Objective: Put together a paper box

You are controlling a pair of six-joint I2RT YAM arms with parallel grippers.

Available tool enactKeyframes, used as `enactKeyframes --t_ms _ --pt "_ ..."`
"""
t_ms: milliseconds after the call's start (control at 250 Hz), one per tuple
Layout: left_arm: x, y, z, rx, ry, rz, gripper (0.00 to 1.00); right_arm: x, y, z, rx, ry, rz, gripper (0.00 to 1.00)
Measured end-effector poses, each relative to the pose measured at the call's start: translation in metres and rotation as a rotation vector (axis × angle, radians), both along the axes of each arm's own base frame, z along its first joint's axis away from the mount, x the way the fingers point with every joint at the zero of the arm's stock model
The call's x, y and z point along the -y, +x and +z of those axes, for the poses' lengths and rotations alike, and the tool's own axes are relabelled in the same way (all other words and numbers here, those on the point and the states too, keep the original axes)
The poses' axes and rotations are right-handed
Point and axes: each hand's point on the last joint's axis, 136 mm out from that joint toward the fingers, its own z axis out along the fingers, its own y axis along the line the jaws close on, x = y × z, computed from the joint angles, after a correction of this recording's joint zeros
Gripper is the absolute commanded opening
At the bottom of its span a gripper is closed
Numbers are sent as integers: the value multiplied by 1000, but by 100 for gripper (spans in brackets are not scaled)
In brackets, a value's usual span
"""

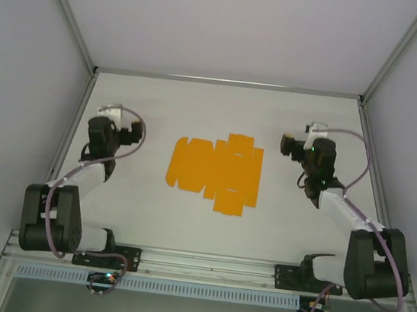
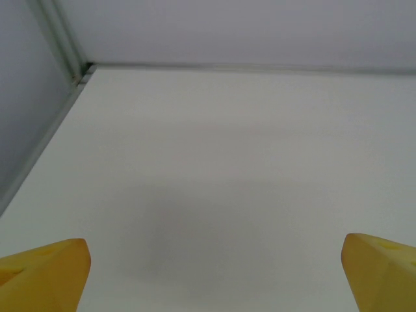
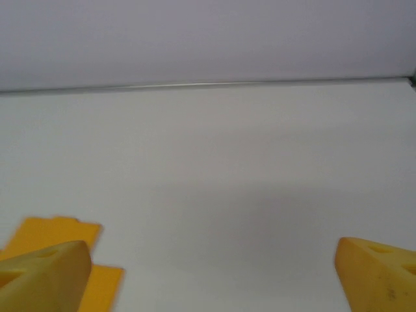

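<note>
The paper box (image 1: 216, 171) is a flat orange-yellow die-cut sheet with many flaps, lying in the middle of the white table (image 1: 222, 108). My left gripper (image 1: 126, 127) hovers well to its left, open, its yellow fingertips (image 2: 45, 273) wide apart over bare table. To the sheet's right my right gripper (image 1: 290, 145) is open too, nothing between its yellow fingertips (image 3: 45, 276). A corner of the paper box (image 3: 58, 233) shows at the lower left of the right wrist view, just behind the left fingertip.
Grey walls enclose the table on three sides, with metal frame rails (image 1: 226, 83) along the back edge and corners. Both arm bases (image 1: 68, 226) sit at the near edge on a rail. Bare table surface surrounds the sheet.
</note>
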Motion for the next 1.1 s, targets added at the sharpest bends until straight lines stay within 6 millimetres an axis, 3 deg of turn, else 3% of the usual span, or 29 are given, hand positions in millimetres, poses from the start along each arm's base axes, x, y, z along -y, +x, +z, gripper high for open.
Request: enactKeyframes --t_ms 84,168,256,355,399,503,635,1102 --pt "22 4 20 -22 -99 -68 100 -24 4 27 -43 83 6 80" --pt "50 -3 9 -124 -189 -152 100 -53 -1 25 -143 157 45 72" --pt "74 -13 -19 -286 -285 -208 100 -83 -11 -6 -296 216 86 59" --pt "96 -22 -56 -471 -381 -252 100 -110 -26 -66 -508 244 119 40" --pt "106 -27 -73 -550 -415 -270 100 -117 -33 -91 -594 247 121 38" --pt "128 -39 -100 -685 -483 -314 100 -119 -45 -139 -755 243 79 31" --pt "142 -50 -112 -766 -557 -354 100 -120 -50 -167 -845 248 56 29" --pt "159 -51 -112 -825 -684 -420 97 -127 -34 -174 -797 308 74 26"
